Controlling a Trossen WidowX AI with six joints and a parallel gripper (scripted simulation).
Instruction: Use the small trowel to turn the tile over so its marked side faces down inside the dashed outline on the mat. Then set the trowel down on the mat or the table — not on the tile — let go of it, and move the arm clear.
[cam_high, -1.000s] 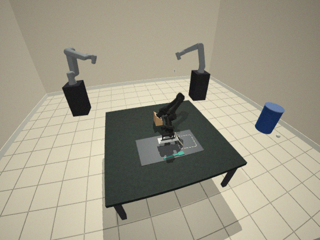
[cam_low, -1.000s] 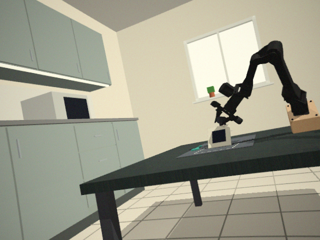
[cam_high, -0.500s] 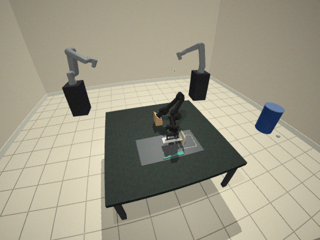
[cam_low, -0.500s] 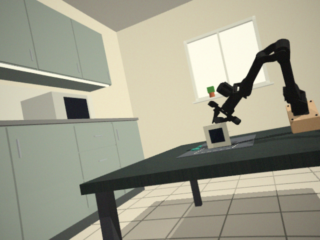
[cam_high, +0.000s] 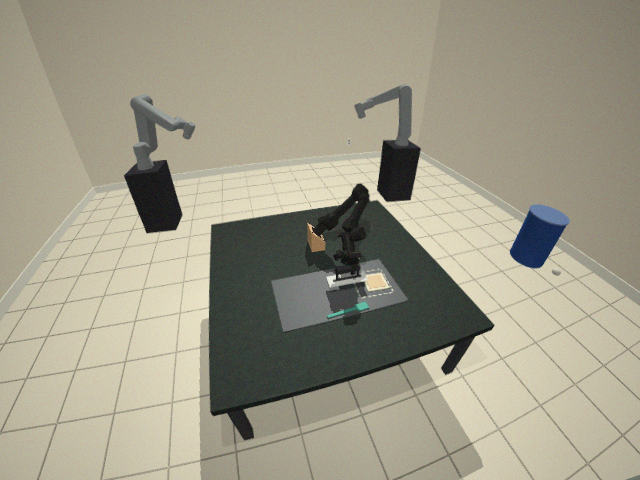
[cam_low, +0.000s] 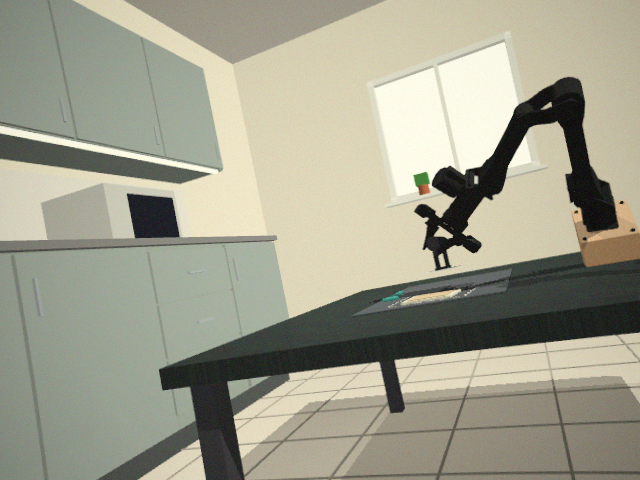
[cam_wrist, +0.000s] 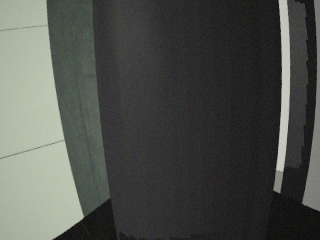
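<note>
Tile (cam_high: 376, 282) (cam_low: 431, 296) flipped, plain side up; gripper (cam_high: 347, 273) (cam_low: 442, 267) pinching trowel (cam_high: 334, 282) (cam_low: 454, 266). I'd lower it level, clear of the tile, then release.
</note>
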